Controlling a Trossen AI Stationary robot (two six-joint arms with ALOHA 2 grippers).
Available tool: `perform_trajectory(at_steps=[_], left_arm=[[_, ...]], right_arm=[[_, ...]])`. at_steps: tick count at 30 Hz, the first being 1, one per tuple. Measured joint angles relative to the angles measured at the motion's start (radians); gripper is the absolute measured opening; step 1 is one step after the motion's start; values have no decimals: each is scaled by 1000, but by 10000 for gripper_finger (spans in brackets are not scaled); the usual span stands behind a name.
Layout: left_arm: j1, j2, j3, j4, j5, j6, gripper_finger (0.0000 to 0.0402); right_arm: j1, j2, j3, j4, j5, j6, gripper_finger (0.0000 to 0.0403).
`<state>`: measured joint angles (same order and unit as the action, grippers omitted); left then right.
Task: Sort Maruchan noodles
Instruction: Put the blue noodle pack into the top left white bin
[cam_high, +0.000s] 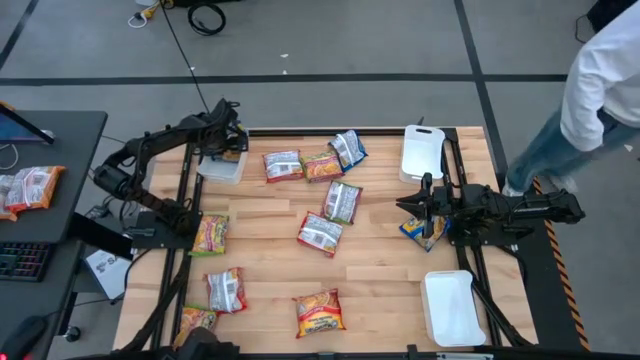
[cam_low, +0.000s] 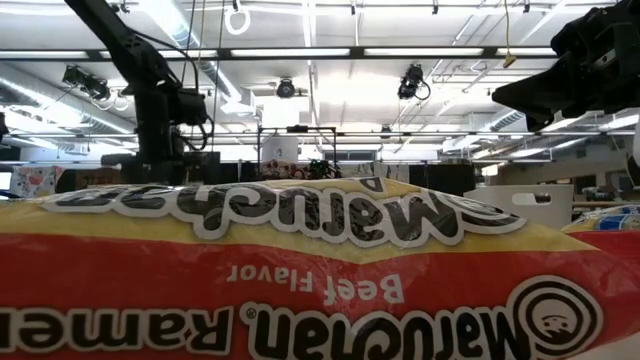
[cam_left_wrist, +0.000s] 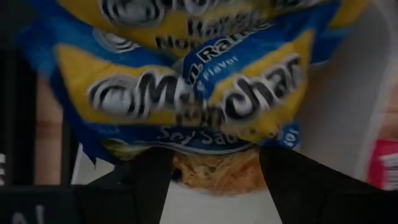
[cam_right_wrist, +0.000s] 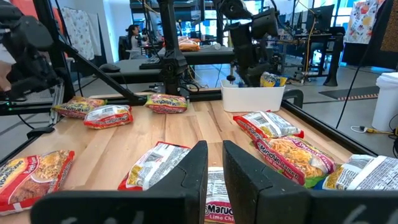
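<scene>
Maruchan packets lie flat across the wooden table: silver-white with red (cam_high: 283, 165), orange-red (cam_high: 319, 311), yellow-green (cam_high: 210, 234), blue-yellow (cam_high: 421, 232). My left gripper (cam_high: 230, 148) is at the far left over a white tray (cam_high: 218, 170), shut on a blue-yellow packet (cam_left_wrist: 199, 93). My right gripper (cam_high: 403, 206) hovers at the right, its wrist above the blue-yellow packet. Its fingers (cam_right_wrist: 215, 146) are open by a narrow gap and hold nothing. An orange-red packet (cam_low: 300, 280) fills the low view. My left gripper pinches the blue-yellow packet by one bunched end (cam_left_wrist: 214, 171), the end printed with noodles, between its two fingers (cam_left_wrist: 149, 180). It comes from above. The packet hangs crumpled below the gripper (cam_right_wrist: 273, 79), just above the white tray (cam_right_wrist: 252, 96).
Two more white trays sit on the right, one at the far edge (cam_high: 422, 152) and one at the near edge (cam_high: 450, 305). A person (cam_high: 600, 90) stands beyond the table's far right corner. A desk with a keyboard and a packet (cam_high: 30, 187) stands to the left.
</scene>
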<state>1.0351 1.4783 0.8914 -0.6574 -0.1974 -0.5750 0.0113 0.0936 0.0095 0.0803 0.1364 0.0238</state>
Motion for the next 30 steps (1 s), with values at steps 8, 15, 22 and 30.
perform_trajectory(at_steps=[8, 15, 22, 30], left_arm=[[-20, -7, 176, -244, 113, 152, 245], [-37, -7, 208, -382, 79, 197, 245], [-63, -7, 147, -438, 62, 163, 245], [28, -6, 28, -184, 139, 103, 245]], right_arm=[[0, 0, 0, 0, 0, 0, 56], [0, 0, 0, 0, 0, 0, 56], [0, 0, 0, 0, 0, 0, 56], [0, 0, 0, 0, 0, 0, 56]])
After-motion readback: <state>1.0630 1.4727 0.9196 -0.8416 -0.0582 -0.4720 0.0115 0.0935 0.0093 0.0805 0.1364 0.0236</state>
